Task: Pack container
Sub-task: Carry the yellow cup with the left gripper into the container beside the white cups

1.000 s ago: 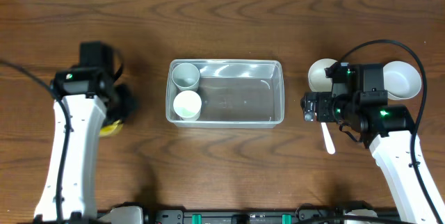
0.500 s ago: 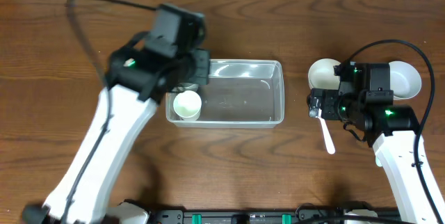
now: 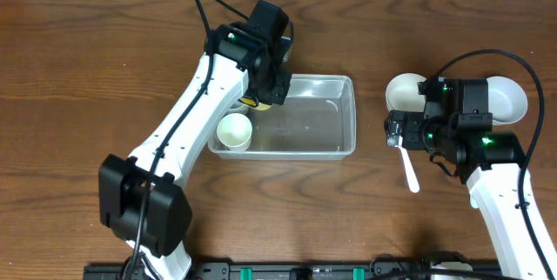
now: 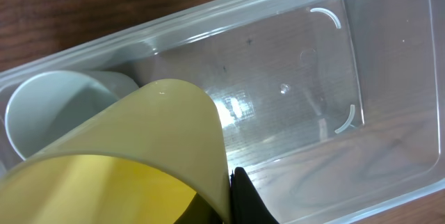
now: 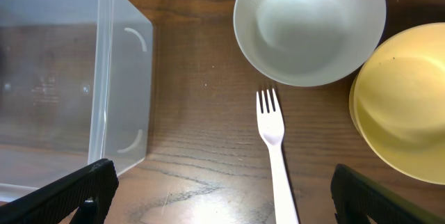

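clear container (image 3: 305, 128); yellow cup (image 4: 153, 133); white fork (image 5: 275, 151); white bowl (image 5: 309, 26); yellow bowl (image 5: 403, 106); brown wood-grain table (image 3: 87, 19)

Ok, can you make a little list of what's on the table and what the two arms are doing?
container: clear tub in the middle of the table
inside it: two white cups at the left end
left gripper: over the container's left end, holding a yellow cup
right gripper: open, above the fork
right of the container: white bowl, yellow bowl and the fork, all on the table
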